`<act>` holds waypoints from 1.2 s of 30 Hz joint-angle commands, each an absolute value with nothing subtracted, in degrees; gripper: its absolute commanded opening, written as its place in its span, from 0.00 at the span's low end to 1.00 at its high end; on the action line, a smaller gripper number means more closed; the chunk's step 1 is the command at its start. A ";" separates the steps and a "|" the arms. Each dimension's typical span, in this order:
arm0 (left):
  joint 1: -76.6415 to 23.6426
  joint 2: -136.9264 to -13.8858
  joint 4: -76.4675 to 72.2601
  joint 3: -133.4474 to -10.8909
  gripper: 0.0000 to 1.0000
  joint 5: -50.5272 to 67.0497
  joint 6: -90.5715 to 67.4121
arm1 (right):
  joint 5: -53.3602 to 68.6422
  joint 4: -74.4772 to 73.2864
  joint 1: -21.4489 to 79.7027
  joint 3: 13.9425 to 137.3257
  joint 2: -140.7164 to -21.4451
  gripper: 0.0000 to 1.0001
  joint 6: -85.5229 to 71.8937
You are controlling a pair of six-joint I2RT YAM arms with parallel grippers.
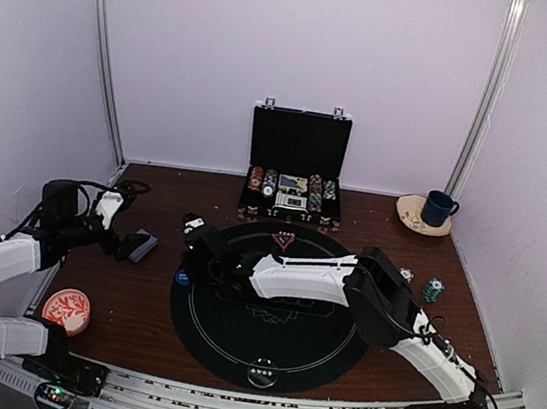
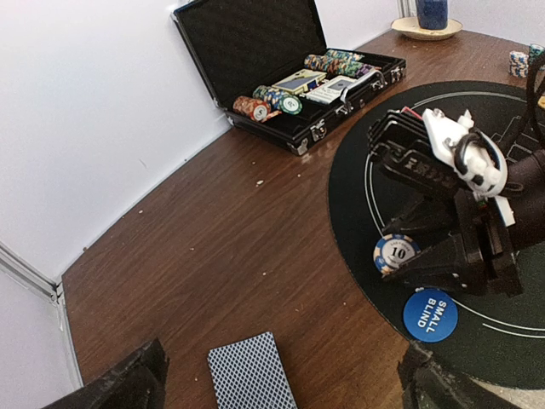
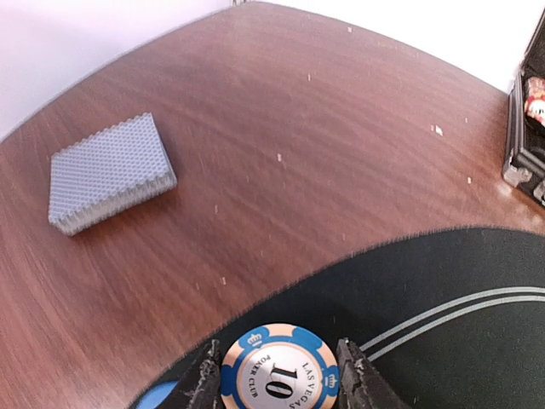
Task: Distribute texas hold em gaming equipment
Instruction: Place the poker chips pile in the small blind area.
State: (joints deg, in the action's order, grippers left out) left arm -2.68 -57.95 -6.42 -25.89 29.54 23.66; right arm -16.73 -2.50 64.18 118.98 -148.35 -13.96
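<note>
My right gripper (image 3: 279,379) is shut on a blue-and-cream poker chip (image 3: 279,368) marked 10, one finger on each side of its rim. It holds the chip (image 2: 396,252) low over the left edge of the black round mat (image 1: 266,335). A blue "small blind" button (image 2: 430,314) lies on the mat beside it. The deck of grey-blue-backed cards (image 2: 251,373) lies on the wood left of the mat. My left gripper (image 2: 278,390) hangs open over the deck, its fingers wide on either side and not touching it. A red triangle marker (image 1: 283,238) sits at the mat's far edge.
The open black briefcase (image 1: 296,167) with chip rows stands at the back centre. A blue mug on a saucer (image 1: 439,207) is back right, and a small chip stack (image 1: 433,289) is right of the mat. A red-and-white dish (image 1: 67,309) is near left. A dark disc (image 1: 262,373) lies at the mat's near edge.
</note>
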 commanded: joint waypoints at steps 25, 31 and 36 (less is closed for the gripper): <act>-2.81 -57.74 -9.10 -25.41 0.98 29.76 23.51 | -12.57 -3.60 63.66 123.75 -152.35 0.32 -16.68; -2.76 -57.72 -9.11 -25.39 0.98 29.77 23.53 | -12.27 -3.69 63.69 123.57 -152.40 0.36 -16.52; -2.81 -57.66 -9.05 -25.36 0.98 29.78 23.51 | -12.28 -3.69 63.65 123.66 -152.17 0.38 -16.45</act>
State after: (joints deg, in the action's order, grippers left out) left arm -2.68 -57.95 -6.42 -25.87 29.54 23.66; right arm -12.40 -3.66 63.88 123.04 -151.96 -16.12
